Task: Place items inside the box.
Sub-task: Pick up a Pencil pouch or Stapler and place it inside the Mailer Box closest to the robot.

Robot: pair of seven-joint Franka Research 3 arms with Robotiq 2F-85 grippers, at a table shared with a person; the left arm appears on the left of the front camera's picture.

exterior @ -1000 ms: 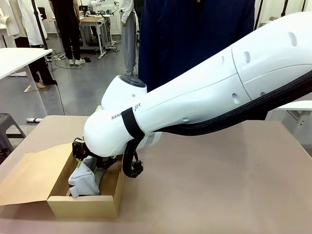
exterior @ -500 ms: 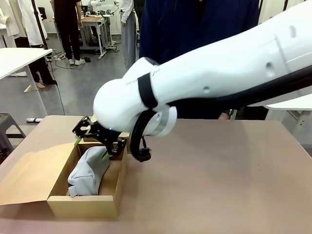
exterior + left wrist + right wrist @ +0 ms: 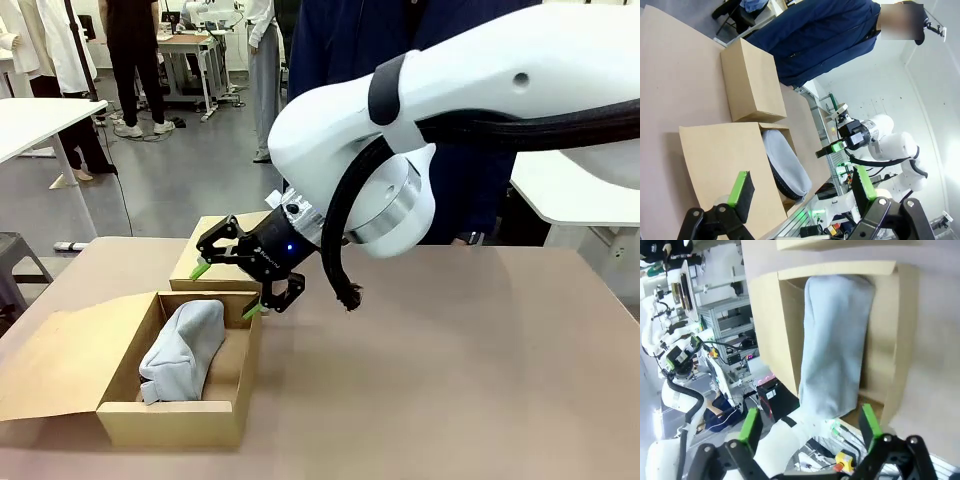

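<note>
While the grey pouch [image 3: 181, 350] lies in the box [image 3: 170, 420], right pincer [image 3: 233, 282] gapes above its rim.

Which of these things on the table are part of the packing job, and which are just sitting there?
Part of the job:
- grey pouch, lying inside the box
- open cardboard box
- right end effector, open, above the box's far right corner

Just lying about:
- smaller closed cardboard box behind it

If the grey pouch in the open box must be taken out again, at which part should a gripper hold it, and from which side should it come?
Probably from above, closing across the narrow width at the middle of the grey pouch. It lies lengthwise in the box, whose walls block the sides, and the soft fabric should pinch easily.
</note>
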